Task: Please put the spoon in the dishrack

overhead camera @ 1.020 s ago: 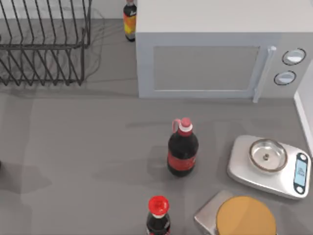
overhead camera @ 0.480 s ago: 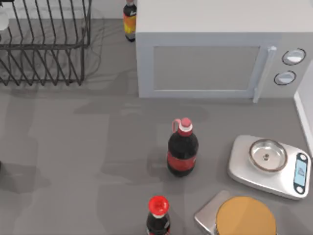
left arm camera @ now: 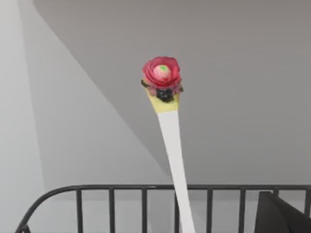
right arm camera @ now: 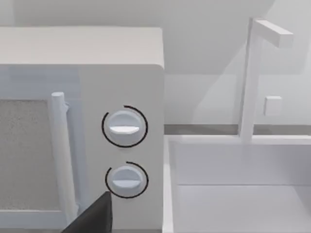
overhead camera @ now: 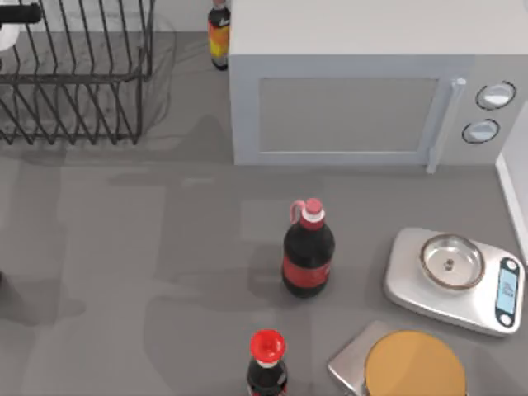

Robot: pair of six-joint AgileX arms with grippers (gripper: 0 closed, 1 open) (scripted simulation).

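dark wire made up the dishrack (overhead camera: 78, 74), and everything i did was set against it. my left gripper (overhead camera: 18, 13) sat over the rack's far left corner, a black tip and a pale bit of arm showing above the bars. in my left wrist view the spoon (left arm camera: 170, 145) rose white and slim from between my fingers, its red and yellow knob held high, and the rack's top rail (left arm camera: 146, 187) crossed behind the handle low down. one dark finger (left arm camera: 282, 213) showed at the corner. i had my fingers open around the spoon; it stood steady above the rail.

i judged it was upright like that so the handle could slip down between the rack's thin bars rather than lie across them. the spoon was above the rack.

room was tight within the rack: many slanted bars, close gaps. the wall lay behind the rack, so i had little to spare that way. the small bottle (overhead camera: 218, 33) stood just right of the rack, and the microwave (overhead camera: 355, 107) beyond it, both out of my path. the cola bottles (overhead camera: 308, 252) stood well apart from the rack.

my right gripper (right arm camera: 92, 218) was parked far from the rack, near the microwave's dials; whether it was parted i cannot tell.
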